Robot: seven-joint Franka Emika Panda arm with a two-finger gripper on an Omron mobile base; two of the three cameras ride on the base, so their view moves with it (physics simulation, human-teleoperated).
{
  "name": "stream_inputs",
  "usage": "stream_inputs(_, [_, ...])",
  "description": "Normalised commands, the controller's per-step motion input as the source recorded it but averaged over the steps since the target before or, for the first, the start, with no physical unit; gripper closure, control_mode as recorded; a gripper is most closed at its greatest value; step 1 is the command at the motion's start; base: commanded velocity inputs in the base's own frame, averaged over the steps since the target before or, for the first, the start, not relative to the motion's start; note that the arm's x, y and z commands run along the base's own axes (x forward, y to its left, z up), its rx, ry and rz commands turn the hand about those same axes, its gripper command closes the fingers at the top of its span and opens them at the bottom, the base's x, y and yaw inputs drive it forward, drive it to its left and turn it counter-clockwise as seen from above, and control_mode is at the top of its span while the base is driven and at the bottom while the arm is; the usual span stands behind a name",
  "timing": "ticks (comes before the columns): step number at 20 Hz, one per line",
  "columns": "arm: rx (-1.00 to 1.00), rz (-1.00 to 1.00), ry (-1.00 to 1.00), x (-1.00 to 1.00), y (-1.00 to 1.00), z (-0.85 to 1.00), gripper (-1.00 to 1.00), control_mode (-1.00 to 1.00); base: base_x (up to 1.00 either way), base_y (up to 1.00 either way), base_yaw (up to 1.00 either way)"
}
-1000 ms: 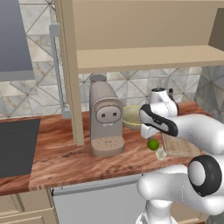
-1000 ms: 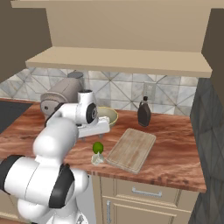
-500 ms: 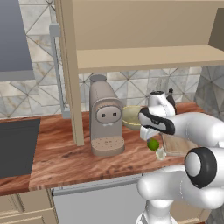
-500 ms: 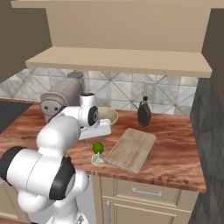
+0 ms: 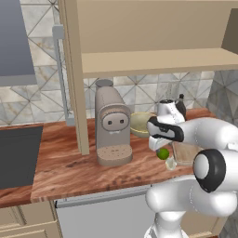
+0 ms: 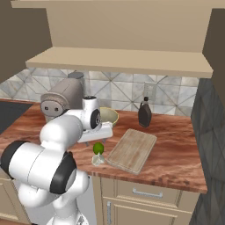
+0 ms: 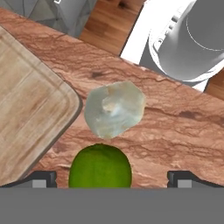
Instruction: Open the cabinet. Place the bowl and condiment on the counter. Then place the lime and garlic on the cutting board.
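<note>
One lime (image 7: 100, 166) between the spread gripper (image 7: 113, 177) fingertips, ungripped, garlic (image 7: 114, 109) just beyond, cutting board (image 7: 30, 113) alongside on counter (image 7: 175, 127).

- Location type: domestic kitchen, rendered in simulation.
- Worktop: a long reddish-brown wood-grain counter (image 6: 176, 154) runs along the wall.
- Wall finish: a backsplash (image 6: 123, 90) of grey geometric tiles sits behind the worktop.
- Storage: a beige wall cabinet (image 5: 139, 42) stands open above; beige drawers (image 6: 145, 193) with bar handles sit below.
- Appliance: a beige coffee machine (image 5: 111, 128) stands on the worktop.
- Food preparation items: a light wooden cutting board (image 6: 132, 149), an olive-beige bowl (image 6: 107, 116), a dark condiment (image 6: 144, 113) bottle, a green lime (image 6: 98, 148) and a pale garlic (image 7: 114, 109) bulb lie on the worktop.
</note>
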Motion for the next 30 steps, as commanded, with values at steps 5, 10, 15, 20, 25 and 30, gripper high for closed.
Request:
stream_inputs(5, [0.00,0.00,0.00,0.00,0.00,-0.14,-1.00,-1.00,0.00,0.00,0.00])
stream_inputs(10, [0.00,0.00,0.00,0.00,0.00,-0.14,-1.00,-1.00,0.00,0.00,0.00])
stream_inputs(15, [0.00,0.00,0.00,0.00,0.00,-0.14,-1.00,-1.00,0.00,0.00,0.00])
stream_inputs(20, [0.00,0.00,0.00,0.00,-0.01,-0.16,-1.00,-1.00,0.00,0.00,0.00])
stream_inputs(25, [0.00,0.00,0.00,0.03,0.00,-0.15,-1.00,-1.00,0.00,0.00,0.00])
stream_inputs(30, [0.00,0.00,0.00,0.04,-0.01,-0.16,-1.00,-1.00,0.00,0.00,0.00])
